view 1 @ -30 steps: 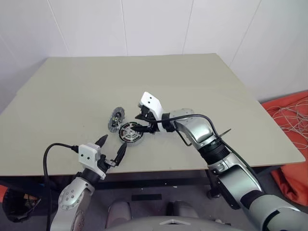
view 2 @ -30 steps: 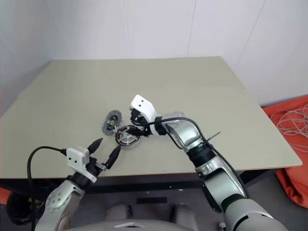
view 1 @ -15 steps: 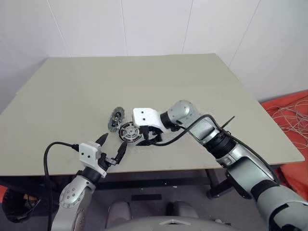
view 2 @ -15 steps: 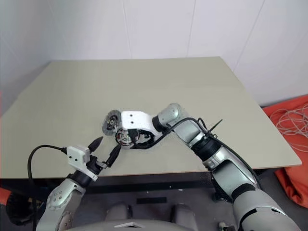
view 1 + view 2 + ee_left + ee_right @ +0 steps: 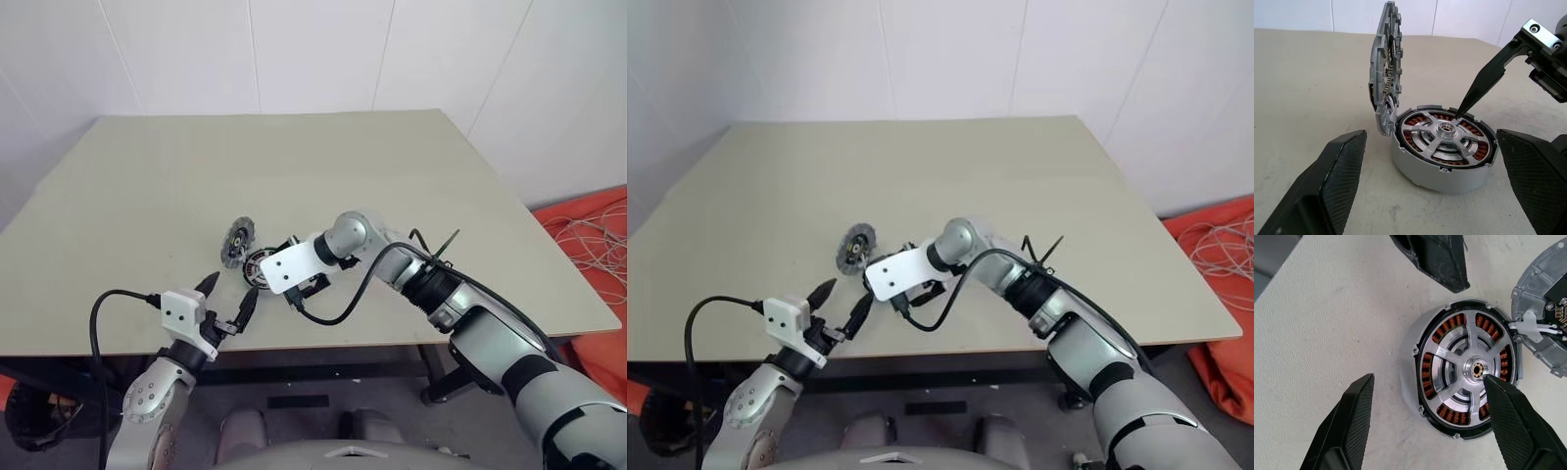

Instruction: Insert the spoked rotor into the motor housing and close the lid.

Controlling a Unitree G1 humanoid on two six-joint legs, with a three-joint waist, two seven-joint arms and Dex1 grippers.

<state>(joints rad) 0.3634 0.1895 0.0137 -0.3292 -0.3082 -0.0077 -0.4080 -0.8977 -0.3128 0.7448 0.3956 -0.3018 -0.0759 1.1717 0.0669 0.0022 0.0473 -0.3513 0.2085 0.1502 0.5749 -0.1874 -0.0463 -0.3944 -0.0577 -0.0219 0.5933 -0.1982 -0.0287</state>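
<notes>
The motor housing (image 5: 1442,169) sits on the table with copper windings showing, and the spoked rotor (image 5: 1444,133) lies inside it. The lid (image 5: 1385,73) stands upright on edge, attached at the housing's side; the head views show it at the housing's far left (image 5: 236,243). My right gripper (image 5: 1428,379) hangs open over the housing, tilted downward. One fingertip (image 5: 1498,391) is over the rotor by the hub, and the other (image 5: 1354,411) is above bare table. My left gripper (image 5: 232,290) is open and level near the table's front edge, just short of the housing, holding nothing.
The beige table (image 5: 392,176) is broad, with white walls behind it. Its front edge runs just under my left gripper. An orange cloth with pale cables (image 5: 593,245) lies on the floor off the table's right side.
My right gripper rolled over from the housing's right side and now points down over it, its jaws much wider. The left gripper, housing and lid stayed put.
</notes>
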